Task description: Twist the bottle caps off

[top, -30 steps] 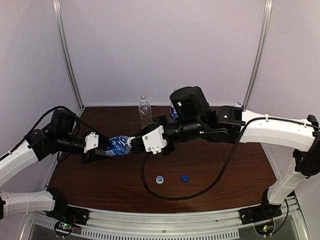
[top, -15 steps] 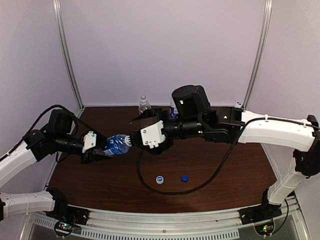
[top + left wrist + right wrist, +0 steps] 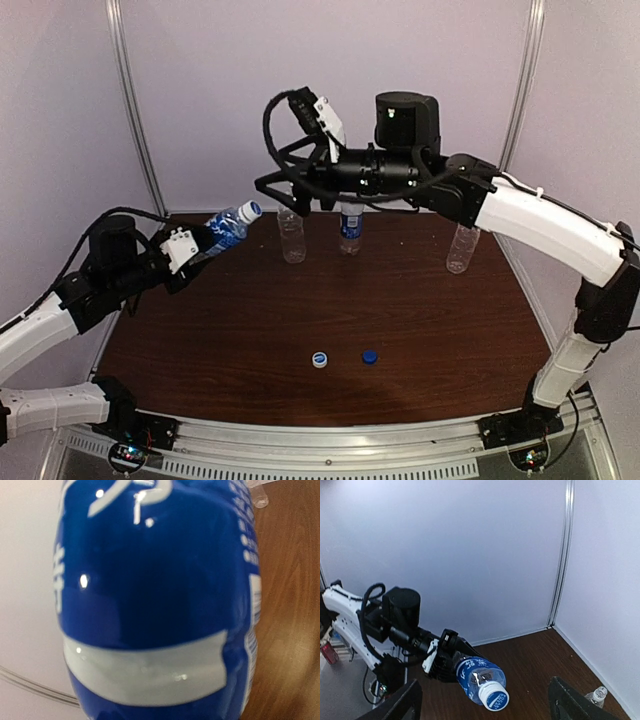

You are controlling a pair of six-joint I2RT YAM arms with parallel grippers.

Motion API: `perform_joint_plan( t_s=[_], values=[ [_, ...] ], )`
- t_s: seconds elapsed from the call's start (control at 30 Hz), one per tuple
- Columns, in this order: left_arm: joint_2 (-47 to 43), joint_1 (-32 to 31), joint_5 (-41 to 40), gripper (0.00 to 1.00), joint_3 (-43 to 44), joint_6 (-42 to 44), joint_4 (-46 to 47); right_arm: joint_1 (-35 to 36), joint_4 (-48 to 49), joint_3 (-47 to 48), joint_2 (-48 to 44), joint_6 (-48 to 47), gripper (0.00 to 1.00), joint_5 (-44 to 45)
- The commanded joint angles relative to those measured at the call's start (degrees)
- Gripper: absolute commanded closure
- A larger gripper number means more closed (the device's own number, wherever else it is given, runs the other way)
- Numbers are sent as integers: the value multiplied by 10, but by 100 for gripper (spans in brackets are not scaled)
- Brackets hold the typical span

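— The right arm has swung up, clear of the bottle [image 3: 226,228]!
— And its claw?
— Spread wide and empty; the right gripper [image 3: 280,145] hangs high at the back. The left gripper [image 3: 192,250] clamps the blue-labelled bottle, tilted up in mid-air, white cap [image 3: 253,210] on.

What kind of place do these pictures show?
Probably a robot test booth in a laboratory: plain white walls on metal posts, a dark wooden table, and a left arm and right arm bolted to a rail at its near edge.
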Motion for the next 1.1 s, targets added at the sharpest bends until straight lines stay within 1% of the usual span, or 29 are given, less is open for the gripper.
perform_joint_plan(
  t_s=[0.0,0.1,0.17,0.23,0.37,0.5,0.67,0.7,0.83,0.9,0.97,1.0,1.07],
  values=[
    [3,1,-131,74,-21,47,150,-2,-101,118,86,255,13,30],
    [3,0,-138,73,-26,63,161,-3,-102,145,122,284,14,15],
    [3,0,-141,73,-27,64,160,-2,-118,174,144,288,18,8],
    [2,0,-141,73,-28,65,159,-1,-129,195,160,285,19,5],
    [2,1,-129,73,-28,66,156,-2,-116,201,171,282,21,-1],
    [2,0,-122,73,-29,71,156,-2,-100,203,179,289,26,-7],
    [2,0,-120,74,-27,74,148,-7,-88,211,188,298,28,-5],
    [2,0,-120,73,-27,74,147,-10,-87,215,191,300,30,-7],
    [1,0,-119,73,-27,74,146,-14,-92,223,196,300,48,-13],
    [2,0,-119,73,-27,75,146,-15,-97,224,197,299,54,-19],
    [3,1,-118,73,-26,75,146,-15,-100,224,198,298,62,-24],
    [3,0,-117,73,-27,76,147,-15,-101,224,199,297,64,-26],
    [4,0,-115,73,-26,76,147,-15,-102,224,199,295,65,-27]
  ],
)
